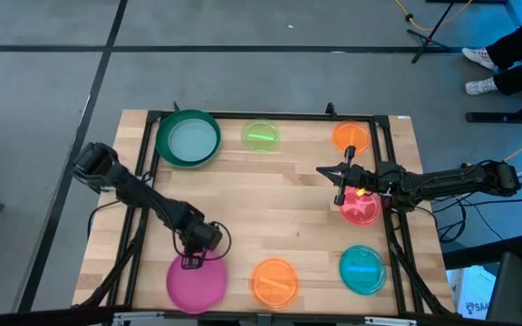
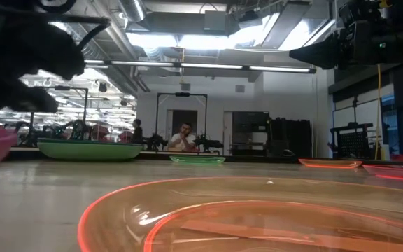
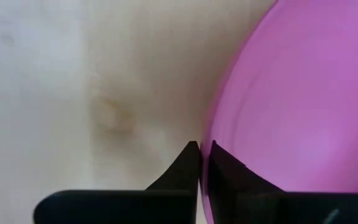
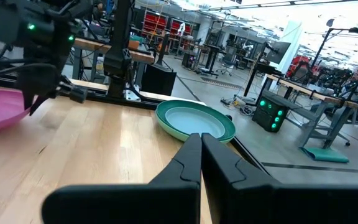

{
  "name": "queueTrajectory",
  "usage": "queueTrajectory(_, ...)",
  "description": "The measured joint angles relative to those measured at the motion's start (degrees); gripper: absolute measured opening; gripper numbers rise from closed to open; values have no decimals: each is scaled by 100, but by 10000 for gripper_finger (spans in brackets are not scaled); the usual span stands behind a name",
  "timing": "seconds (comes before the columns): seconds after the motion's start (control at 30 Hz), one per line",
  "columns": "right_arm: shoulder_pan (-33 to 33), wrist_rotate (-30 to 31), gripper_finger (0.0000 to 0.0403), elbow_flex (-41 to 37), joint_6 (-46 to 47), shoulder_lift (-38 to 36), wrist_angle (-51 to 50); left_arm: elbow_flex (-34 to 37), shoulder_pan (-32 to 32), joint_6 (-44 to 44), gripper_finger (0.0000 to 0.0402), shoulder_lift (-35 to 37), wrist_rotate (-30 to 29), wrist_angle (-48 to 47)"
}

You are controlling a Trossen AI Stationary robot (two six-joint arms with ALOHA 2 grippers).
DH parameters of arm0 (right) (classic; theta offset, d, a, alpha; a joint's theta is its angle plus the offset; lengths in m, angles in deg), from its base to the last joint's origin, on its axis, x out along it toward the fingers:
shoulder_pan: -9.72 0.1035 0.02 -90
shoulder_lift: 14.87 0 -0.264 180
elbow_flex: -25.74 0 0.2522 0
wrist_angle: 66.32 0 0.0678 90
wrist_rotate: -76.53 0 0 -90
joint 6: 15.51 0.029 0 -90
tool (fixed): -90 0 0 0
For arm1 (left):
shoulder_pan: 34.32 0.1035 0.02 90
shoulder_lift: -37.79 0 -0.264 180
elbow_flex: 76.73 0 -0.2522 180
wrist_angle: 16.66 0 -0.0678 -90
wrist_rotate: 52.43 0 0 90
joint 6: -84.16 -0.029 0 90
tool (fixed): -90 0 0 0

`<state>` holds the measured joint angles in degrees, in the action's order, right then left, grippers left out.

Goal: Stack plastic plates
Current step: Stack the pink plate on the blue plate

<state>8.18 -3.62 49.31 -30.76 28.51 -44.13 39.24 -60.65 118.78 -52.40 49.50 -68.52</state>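
The left gripper is held low at the near-left of the table, fingers pinched together, arm stretched diagonally. The right gripper is kept raised at the right side, jaws closed too, arm extended inward.

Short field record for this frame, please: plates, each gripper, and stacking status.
plates: green stack, lime, orange far, red-pink, teal, orange near, magenta
left gripper: shut on magenta plate's rim
right gripper: shut, empty, raised mid-table
status: only the green plates stacked; the rest single
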Motion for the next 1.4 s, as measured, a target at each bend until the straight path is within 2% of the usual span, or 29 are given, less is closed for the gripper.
queueTrajectory(0.27,0,2,5,0,0,-1,0,5,461,-79,9,781,-719,-311)
queueTrajectory(0.67,0,2,5,0,0,-1,5,5,1334,-527,9,1996,-2392,-992)
queueTrajectory(0.9,0,0,5,0,0,2,4,5,2237,-719,9,2599,-3142,-1262)
queueTrajectory(1.03,2,1,5,0,0,1,2,5,2798,-936,9,2845,-3919,-1276)
queueTrajectory(1.27,2,0,5,0,0,2,1,5,3857,-1430,9,2989,-5278,-1191)
queueTrajectory(1.4,2,0,5,0,0,0,0,5,4541,-1623,9,3005,-5628,-1155)
